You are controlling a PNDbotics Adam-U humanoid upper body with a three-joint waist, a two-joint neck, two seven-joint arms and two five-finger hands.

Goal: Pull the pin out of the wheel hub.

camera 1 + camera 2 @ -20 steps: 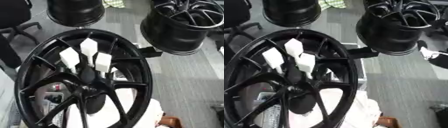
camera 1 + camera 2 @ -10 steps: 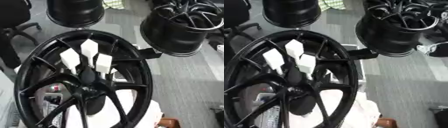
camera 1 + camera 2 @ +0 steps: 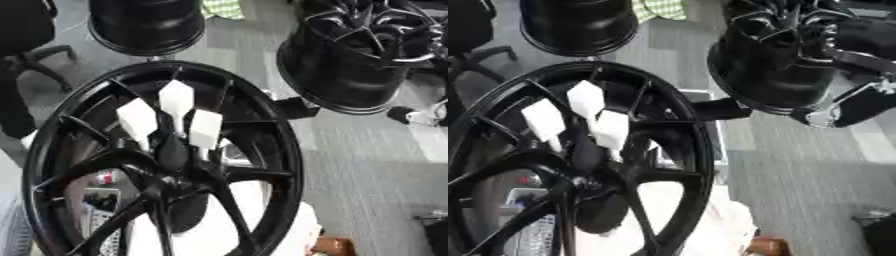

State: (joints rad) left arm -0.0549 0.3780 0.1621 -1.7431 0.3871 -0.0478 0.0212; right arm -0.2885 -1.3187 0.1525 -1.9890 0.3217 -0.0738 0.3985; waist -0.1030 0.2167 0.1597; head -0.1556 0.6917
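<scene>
filling the view, a glossy black spoked wheel hub carries three white angular blocks; right hand visible.

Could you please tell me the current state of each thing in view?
Near wheel: faces the camera, untouched.
White pieces: three, seated at the hub, none pulled out.
Far wheels: standing behind, untouched.
Right arm: at the right edge, away from the near wheel.

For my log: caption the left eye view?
Black wheel with three white pins above its hub; right hand visible.
</scene>
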